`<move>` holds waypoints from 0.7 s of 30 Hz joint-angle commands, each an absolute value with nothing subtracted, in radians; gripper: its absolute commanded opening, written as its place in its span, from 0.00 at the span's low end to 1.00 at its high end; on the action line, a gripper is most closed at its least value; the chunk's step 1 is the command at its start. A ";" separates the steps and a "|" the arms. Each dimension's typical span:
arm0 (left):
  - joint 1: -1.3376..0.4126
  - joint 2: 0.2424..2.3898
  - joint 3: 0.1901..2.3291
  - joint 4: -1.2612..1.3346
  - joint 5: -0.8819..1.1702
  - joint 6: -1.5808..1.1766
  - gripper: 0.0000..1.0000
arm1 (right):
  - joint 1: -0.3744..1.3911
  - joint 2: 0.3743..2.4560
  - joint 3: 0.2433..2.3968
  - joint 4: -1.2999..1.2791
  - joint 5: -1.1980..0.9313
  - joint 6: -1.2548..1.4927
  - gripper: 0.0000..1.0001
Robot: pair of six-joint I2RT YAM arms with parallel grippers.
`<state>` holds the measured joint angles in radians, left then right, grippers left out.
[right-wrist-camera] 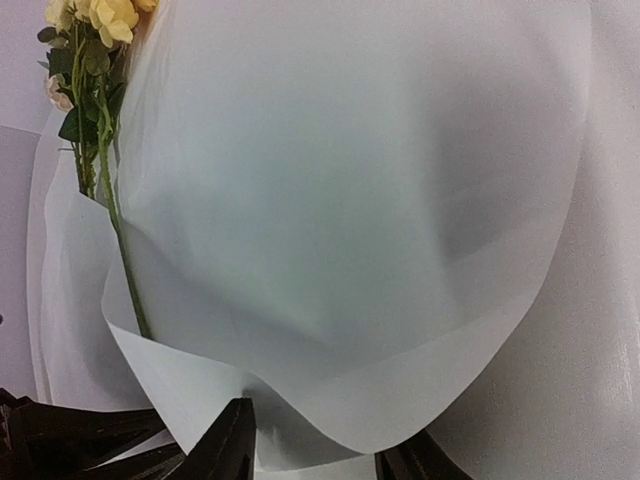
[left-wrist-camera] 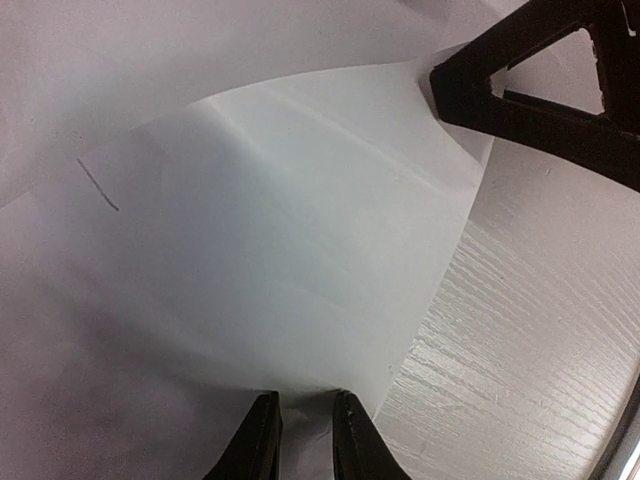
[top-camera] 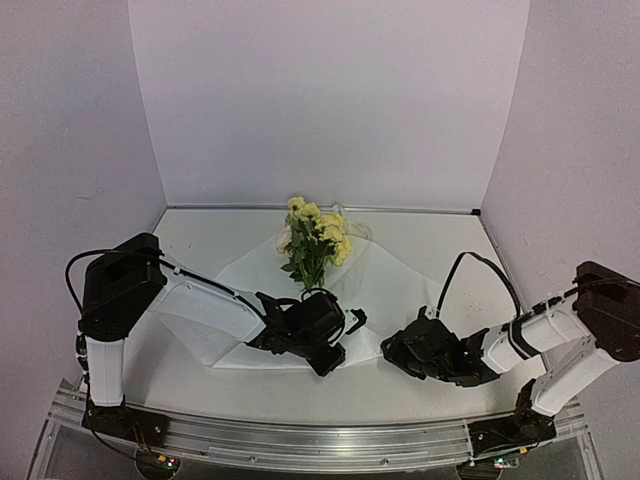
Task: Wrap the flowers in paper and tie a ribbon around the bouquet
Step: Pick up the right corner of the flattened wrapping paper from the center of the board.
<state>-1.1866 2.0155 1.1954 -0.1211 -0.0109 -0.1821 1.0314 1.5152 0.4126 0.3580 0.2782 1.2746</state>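
Top external view: the paper (top-camera: pixel 385 290), a thin, white, slightly translucent sheet, lies spread at the centre of the table (top-camera: pixel 250 390). The flowers (top-camera: pixel 315 240), pale yellow blossoms on thin green stems, rest on it with heads toward 12 o'clock. Left gripper (left-wrist-camera: pixel 304 400): jaws nearly together, clamped on a paper fold. Right gripper (right-wrist-camera: pixel 320 440): jaws apart, with the paper's curled 6 o'clock edge between them.

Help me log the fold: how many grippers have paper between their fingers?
2. The left gripper pinches the paper at its near edge; the right gripper, beside it, straddles the curled edge, jaws apart.
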 commanded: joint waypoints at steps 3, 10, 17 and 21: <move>-1.189 2.040 1.185 -0.150 -0.003 -0.172 0.20 | 1.023 1.523 0.380 0.419 0.279 1.242 0.25; -1.189 2.068 1.230 -0.161 0.036 -0.173 0.21 | 1.024 1.443 0.316 0.428 0.304 1.189 0.00; -1.202 2.136 1.344 -0.184 0.057 -0.169 0.20 | 1.023 1.248 0.264 0.296 0.339 1.052 0.00; -1.220 2.197 1.413 -0.205 0.042 -0.177 0.20 | 1.025 1.096 0.319 0.048 0.333 0.919 0.00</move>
<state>-1.2010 2.1195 1.3483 -0.1405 0.0467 -0.1802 1.0252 1.2160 0.2748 0.2993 0.3118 1.0818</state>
